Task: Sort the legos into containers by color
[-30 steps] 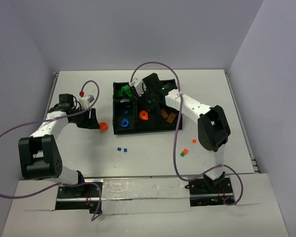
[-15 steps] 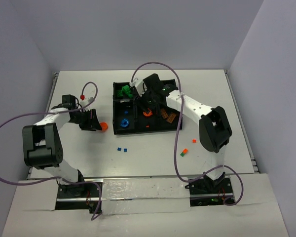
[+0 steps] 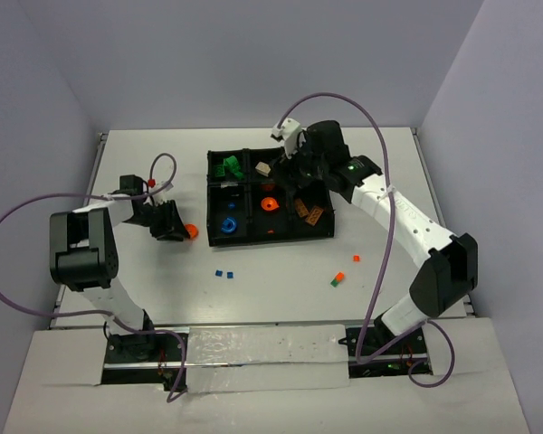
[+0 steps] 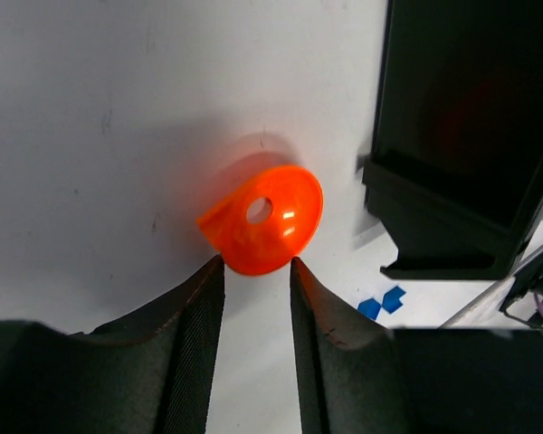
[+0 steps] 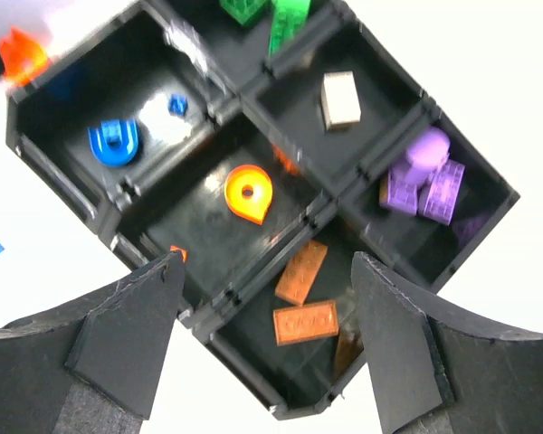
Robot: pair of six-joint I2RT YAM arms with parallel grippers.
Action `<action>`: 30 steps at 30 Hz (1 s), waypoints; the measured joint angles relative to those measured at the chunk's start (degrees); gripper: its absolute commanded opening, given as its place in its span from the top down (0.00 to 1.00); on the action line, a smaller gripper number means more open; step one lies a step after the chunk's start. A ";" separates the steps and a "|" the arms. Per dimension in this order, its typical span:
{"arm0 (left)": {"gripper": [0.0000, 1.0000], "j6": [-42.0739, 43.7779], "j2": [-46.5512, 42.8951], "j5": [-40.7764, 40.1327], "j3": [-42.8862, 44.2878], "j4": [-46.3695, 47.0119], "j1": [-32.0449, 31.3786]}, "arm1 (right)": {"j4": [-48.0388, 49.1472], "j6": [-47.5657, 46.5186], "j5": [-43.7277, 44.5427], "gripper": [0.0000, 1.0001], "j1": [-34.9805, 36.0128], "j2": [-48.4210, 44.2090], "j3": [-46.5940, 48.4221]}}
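left arm reaching low, left of tray (image 3: 211, 203) | left gripper (image 4: 256, 264) sitting narrowly parted | right arm arching over tray | right gripper (image 5: 267, 267) hanging spread wide, facing down

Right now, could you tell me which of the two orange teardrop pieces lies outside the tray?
The orange piece on the table, left of the tray, just ahead of the left gripper; the other orange piece lies inside a tray compartment.

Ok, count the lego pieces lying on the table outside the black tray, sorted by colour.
Orange pieces: 3
Blue pieces: 2
Green piece: 1
Total: 6
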 measured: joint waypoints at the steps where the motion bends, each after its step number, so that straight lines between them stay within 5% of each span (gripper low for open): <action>1: 0.61 -0.48 0.58 0.25 0.29 0.32 0.01 | 0.00 0.07 0.01 0.19 -0.32 -0.42 -0.94; 10: 0.73 -3.76 4.38 3.23 1.96 1.76 2.46 | -1.27 0.04 0.01 0.18 -0.70 -1.48 -6.04; 20: 1.00 -4.13 4.31 3.83 2.07 2.18 5.34 | -1.44 0.04 -0.67 0.19 -2.40 -4.52 -7.68; 24: 1.00 -2.79 1.29 3.50 2.45 1.57 6.73 | -1.67 -0.21 -1.69 0.17 -5.37 -7.76 -10.67; 30: 1.00 -0.30 -10.77 1.88 7.13 1.39 7.38 | -3.57 -1.50 -3.63 0.00 -12.58 -16.98 -18.10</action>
